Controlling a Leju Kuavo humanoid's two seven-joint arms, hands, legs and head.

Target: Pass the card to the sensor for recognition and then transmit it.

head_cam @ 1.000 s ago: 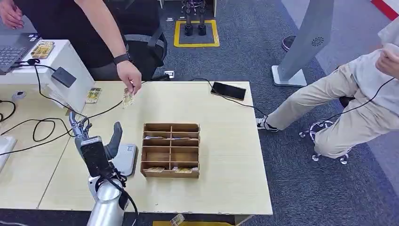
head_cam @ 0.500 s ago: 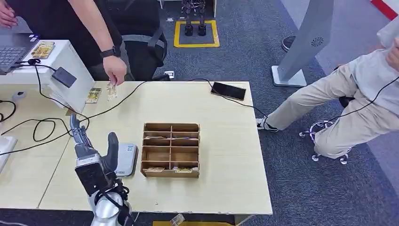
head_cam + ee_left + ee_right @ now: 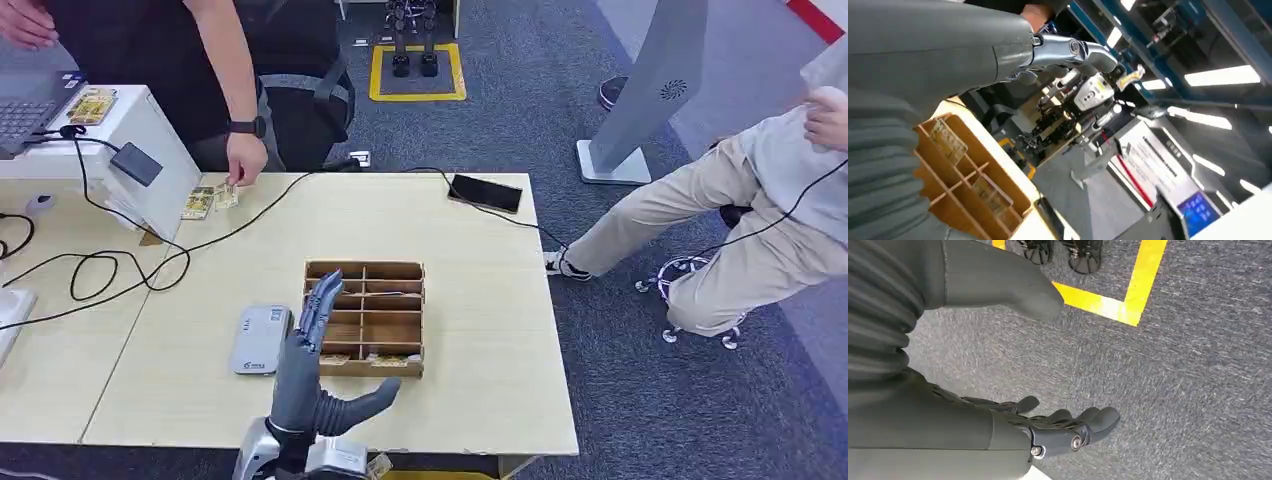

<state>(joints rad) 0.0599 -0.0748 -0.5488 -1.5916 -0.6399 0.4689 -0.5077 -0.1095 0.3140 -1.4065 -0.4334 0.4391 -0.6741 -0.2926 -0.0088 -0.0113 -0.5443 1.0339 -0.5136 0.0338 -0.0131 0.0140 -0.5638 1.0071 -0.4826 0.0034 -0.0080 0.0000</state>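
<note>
Your left hand (image 3: 318,345) hovers empty over the front of the tray (image 3: 408,318), fingers straight and spread. The right hand (image 3: 1058,430) hangs empty over the floor, fingers open and extended. Cards (image 3: 385,360) lie in the tray's front compartments; the sensor (image 3: 258,340) sits just left of it. Lower slowly, pinch one card by its edge, and lift clear before swinging to the sensor.

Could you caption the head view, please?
Empty left robot hand raised beside the card box; a person lays cards.
</note>
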